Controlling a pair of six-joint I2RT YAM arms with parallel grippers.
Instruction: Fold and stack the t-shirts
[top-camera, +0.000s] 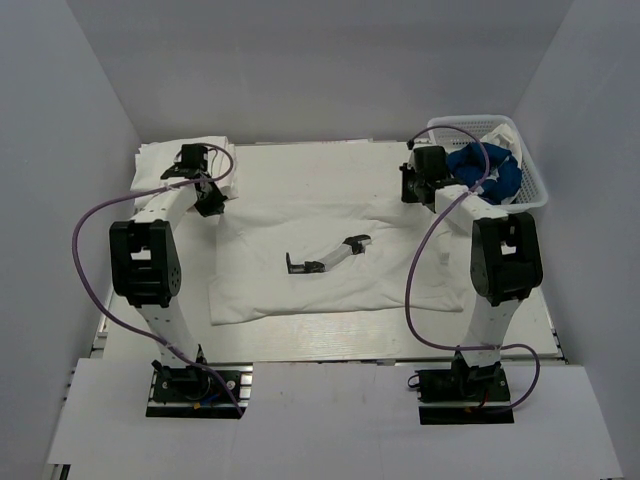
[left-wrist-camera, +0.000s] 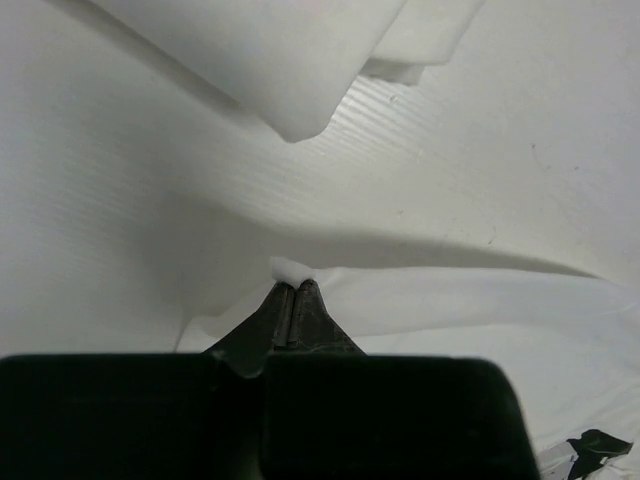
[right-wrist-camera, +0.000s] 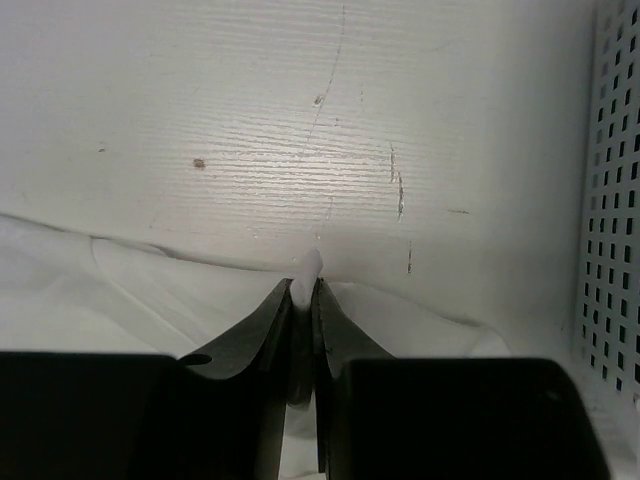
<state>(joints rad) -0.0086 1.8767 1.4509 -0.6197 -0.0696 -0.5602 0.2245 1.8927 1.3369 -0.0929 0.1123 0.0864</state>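
Note:
A white t-shirt (top-camera: 330, 275) with a small dark print (top-camera: 325, 258) lies spread across the middle of the table. My left gripper (top-camera: 212, 203) is at its far left corner. In the left wrist view the left gripper (left-wrist-camera: 292, 285) is shut, with a tuft of white cloth (left-wrist-camera: 290, 268) poking out past the tips. My right gripper (top-camera: 408, 190) is at the far right corner. In the right wrist view the right gripper (right-wrist-camera: 305, 287) is shut on a thin fold of white cloth (right-wrist-camera: 308, 268). A royal blue t-shirt (top-camera: 487, 172) lies crumpled in the basket.
A white lattice basket (top-camera: 535, 180) stands at the back right, and its wall (right-wrist-camera: 612, 200) is close beside my right gripper. Folded white shirts (top-camera: 160, 160) are stacked at the back left, and their corner (left-wrist-camera: 290, 70) lies just beyond my left gripper. White walls enclose the table.

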